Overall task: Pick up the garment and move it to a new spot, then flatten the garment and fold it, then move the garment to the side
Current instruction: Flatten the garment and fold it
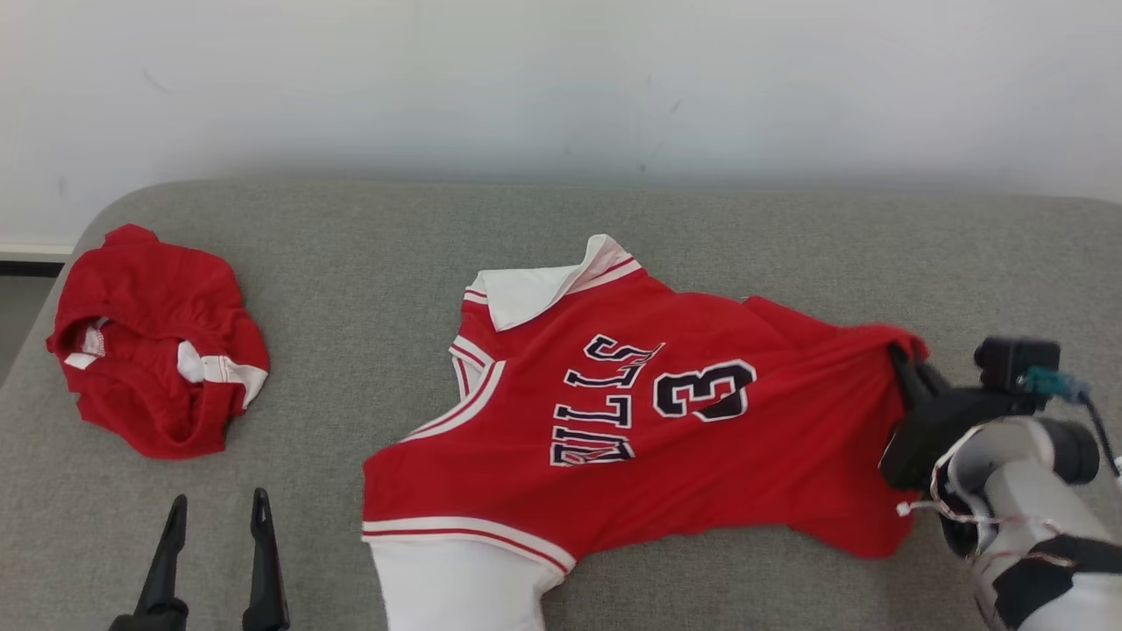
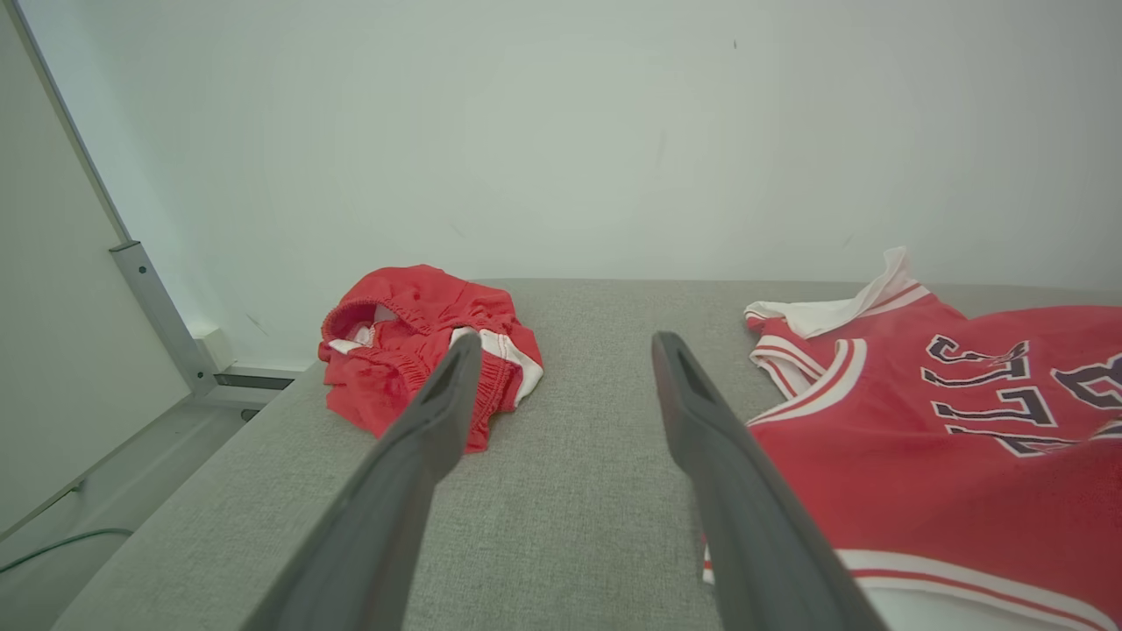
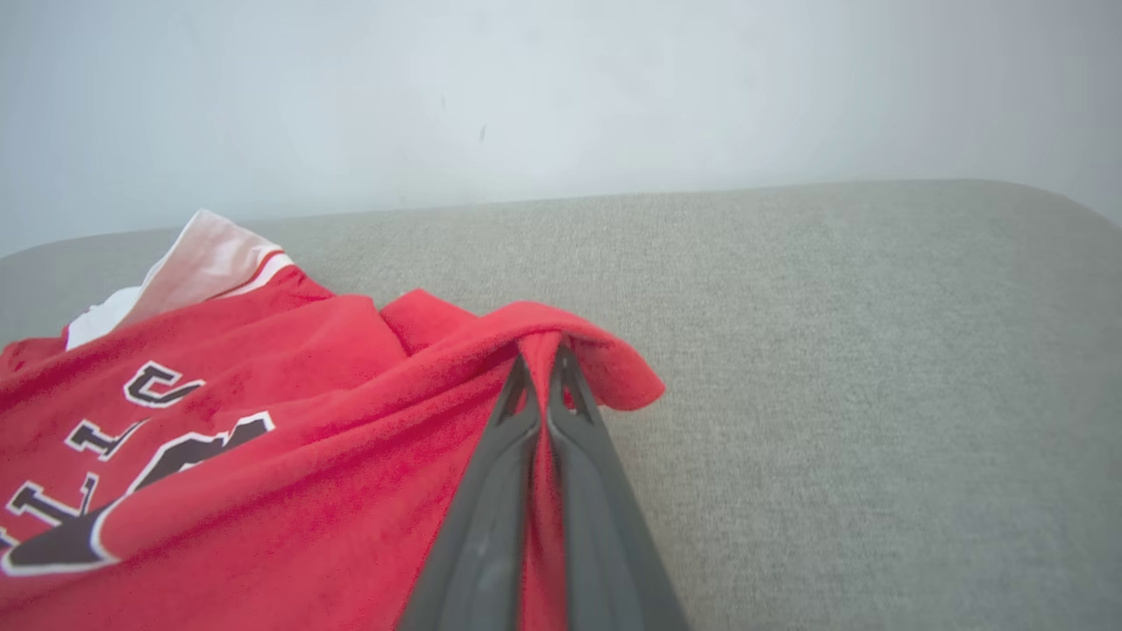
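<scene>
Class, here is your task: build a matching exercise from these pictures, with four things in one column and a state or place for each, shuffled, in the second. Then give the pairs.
Column one
1. jersey
2. smaller red garment
3. left gripper
4. right gripper

Column two
A. open, fingers apart over bare grey cushion
B. shut on a red fabric edge
C. crumpled in a heap near the cushion's left end
D. spread out, number 3 showing

Pairs: 1-D, 2-C, 3-A, 4-B
</scene>
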